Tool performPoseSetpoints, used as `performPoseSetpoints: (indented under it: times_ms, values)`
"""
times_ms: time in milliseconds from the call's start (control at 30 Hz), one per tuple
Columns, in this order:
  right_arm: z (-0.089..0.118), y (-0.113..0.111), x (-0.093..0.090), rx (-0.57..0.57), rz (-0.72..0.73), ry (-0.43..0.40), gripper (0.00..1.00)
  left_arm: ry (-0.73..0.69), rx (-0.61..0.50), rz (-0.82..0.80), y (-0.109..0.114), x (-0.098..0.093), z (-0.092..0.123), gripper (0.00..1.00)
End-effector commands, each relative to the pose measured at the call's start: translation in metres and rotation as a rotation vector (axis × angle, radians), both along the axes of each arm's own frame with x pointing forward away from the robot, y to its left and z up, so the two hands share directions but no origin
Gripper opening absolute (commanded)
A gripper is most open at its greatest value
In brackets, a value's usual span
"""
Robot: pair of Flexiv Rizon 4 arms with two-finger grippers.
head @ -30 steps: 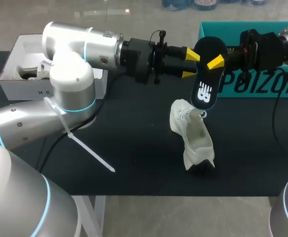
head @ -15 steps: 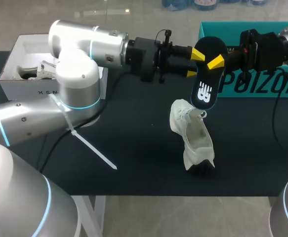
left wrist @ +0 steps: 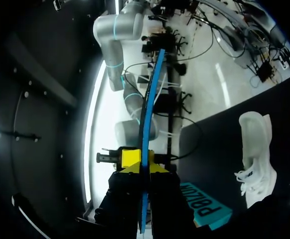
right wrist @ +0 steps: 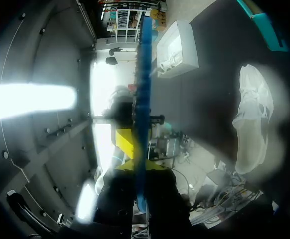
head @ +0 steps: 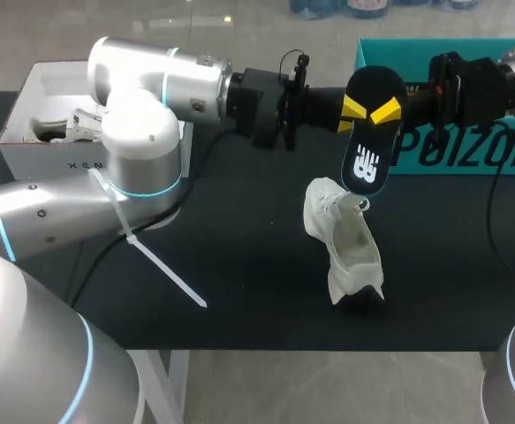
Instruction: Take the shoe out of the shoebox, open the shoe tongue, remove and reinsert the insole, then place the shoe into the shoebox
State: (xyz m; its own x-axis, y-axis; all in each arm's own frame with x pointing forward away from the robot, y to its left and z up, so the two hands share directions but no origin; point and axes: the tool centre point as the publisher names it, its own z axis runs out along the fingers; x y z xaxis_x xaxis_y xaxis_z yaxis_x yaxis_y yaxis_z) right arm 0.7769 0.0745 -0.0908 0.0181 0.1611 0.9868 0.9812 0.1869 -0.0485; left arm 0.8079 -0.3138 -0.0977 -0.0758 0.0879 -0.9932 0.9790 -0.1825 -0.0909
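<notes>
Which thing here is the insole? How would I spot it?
Start at the teal shoebox at the far right. Just beside it, held upright over the white shoe, is the insole: flat, black, with a white logo.

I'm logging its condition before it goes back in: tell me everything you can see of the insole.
The insole is a thin, flat oval, black on its visible face with a white mark low down, blue along the edge. It hangs upright over the white shoe, pinched in its upper half by the left gripper and right gripper from opposite sides. Whether its lower tip touches the shoe is unclear.
</notes>
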Motion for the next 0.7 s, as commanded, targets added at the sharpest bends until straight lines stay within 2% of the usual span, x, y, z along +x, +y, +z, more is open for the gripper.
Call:
performPoseSetpoints:
  times_ms: [33, 67, 300, 433, 567, 600, 667, 700]
  values:
    - [0.000, 0.001, 0.000, -0.003, -0.001, 0.001, 0.89, 0.004, 0.011, 0.013, 0.004, -0.004, 0.000, 0.00]
    - [0.000, -0.003, 0.001, -0.025, -0.009, -0.002, 1.00, 0.005, 0.011, 0.013, 0.005, -0.004, -0.001, 0.00]
    - [0.015, -0.067, -0.002, -0.136, -0.136, -0.053, 1.00, 0.033, 0.034, 0.021, 0.020, -0.007, -0.007, 0.00]
    - [0.022, -0.091, -0.006, -0.208, -0.121, -0.099, 1.00, 0.064, 0.041, 0.028, 0.026, -0.008, -0.012, 0.00]
    - [0.033, -0.105, -0.013, -0.392, -0.096, -0.178, 1.00, 0.085, 0.047, 0.033, 0.030, -0.010, -0.017, 0.00]
    - [0.036, -0.109, -0.014, -0.480, -0.074, -0.220, 1.00, 0.089, 0.048, 0.034, 0.031, -0.010, -0.018, 0.00]
    - [0.039, -0.109, -0.018, -0.765, 0.012, -0.304, 1.00, 0.098, 0.051, 0.035, 0.032, -0.011, -0.020, 0.00]
    - [0.039, -0.109, -0.018, -0.765, 0.012, -0.304, 1.00, 0.100, 0.051, 0.036, 0.032, -0.011, -0.020, 0.00]
